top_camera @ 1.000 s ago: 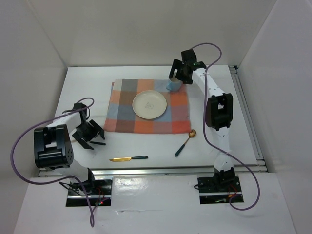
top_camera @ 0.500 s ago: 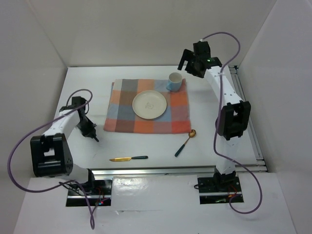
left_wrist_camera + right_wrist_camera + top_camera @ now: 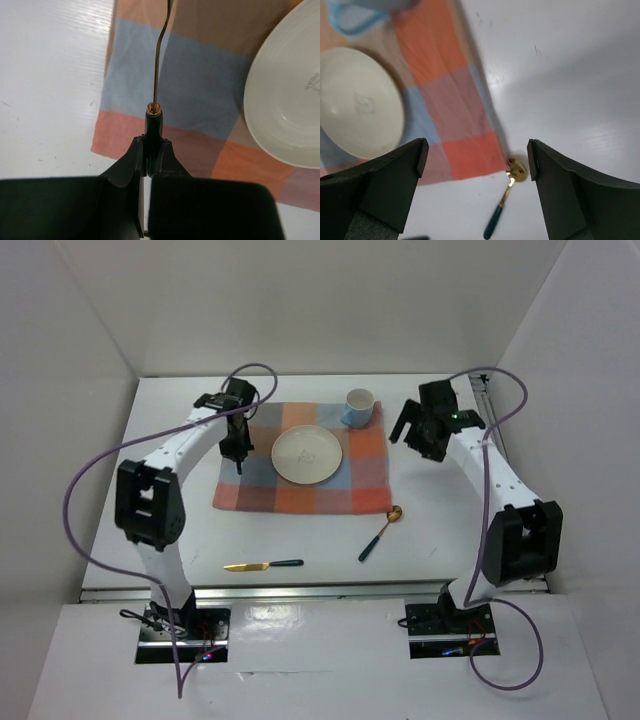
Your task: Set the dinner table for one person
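Dinner table (image 3: 320, 535): long axis runs left-right (probably).

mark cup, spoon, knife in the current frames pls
cup (image 3: 359, 406): top external view, centre of the cup, near its rim.
spoon (image 3: 380, 533): top external view, mid-length on the stem.
knife (image 3: 264, 565): top external view, where blade meets dark handle.
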You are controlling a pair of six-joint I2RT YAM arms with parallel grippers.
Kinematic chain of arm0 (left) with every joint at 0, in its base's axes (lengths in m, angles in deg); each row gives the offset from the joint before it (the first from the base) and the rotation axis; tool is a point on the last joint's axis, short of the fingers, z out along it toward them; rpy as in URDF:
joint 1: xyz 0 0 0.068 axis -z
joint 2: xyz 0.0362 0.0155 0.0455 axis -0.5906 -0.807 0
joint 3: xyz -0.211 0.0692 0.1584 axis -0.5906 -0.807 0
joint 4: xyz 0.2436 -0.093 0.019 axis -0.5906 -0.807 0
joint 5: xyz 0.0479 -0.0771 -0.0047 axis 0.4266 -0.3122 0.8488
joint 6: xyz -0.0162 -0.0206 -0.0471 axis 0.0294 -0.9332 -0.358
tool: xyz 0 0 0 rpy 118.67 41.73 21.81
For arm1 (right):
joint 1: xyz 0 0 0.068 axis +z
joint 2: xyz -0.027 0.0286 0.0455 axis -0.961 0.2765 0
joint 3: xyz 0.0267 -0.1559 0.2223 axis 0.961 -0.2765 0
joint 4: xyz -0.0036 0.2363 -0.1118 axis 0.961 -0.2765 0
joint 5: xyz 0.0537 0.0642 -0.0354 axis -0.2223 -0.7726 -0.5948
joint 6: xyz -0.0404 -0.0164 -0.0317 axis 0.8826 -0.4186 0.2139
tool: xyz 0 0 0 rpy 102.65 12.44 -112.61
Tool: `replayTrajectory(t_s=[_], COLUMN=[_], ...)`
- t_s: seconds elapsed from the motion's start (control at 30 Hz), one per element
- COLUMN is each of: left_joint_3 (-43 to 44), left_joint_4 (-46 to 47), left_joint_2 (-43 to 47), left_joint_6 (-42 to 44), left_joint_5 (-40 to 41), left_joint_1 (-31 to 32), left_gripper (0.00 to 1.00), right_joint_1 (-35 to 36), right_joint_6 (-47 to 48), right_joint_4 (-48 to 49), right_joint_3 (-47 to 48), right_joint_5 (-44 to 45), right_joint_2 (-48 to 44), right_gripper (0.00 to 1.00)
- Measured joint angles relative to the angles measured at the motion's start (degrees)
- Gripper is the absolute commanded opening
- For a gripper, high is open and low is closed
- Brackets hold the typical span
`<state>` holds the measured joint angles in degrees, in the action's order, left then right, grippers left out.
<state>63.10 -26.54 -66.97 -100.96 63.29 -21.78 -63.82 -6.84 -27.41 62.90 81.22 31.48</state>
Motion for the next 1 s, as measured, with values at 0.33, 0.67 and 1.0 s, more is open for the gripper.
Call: replayTrajectory(t_s=[0.33, 0.67, 1.0], left_joint_3=[11.37, 12.35, 11.08], left_joint_4=[-7.08, -10.01, -12.37], left_joint_2=[-17.92, -21.11, -20.22], left_joint_6=[4.17, 4.81, 4.5], left_joint_5=[3.43, 4.44, 4.87], left_joint_1=[2.14, 2.6, 3.74], left_gripper=[0.0, 0.24, 0.76], right_joint_1=[11.43, 24.65, 28.17], right_joint_6=[-7.45, -19.96, -28.61], right_joint_4=[-2.73, -3.37, -2.25], right_joint_3=[-24.68, -31.21, -36.2], right_joint_5=[-1.88, -2.89, -2.71], right_joint_2=[-9.9, -10.86, -7.37], right_gripper=[0.84, 0.76, 0.69])
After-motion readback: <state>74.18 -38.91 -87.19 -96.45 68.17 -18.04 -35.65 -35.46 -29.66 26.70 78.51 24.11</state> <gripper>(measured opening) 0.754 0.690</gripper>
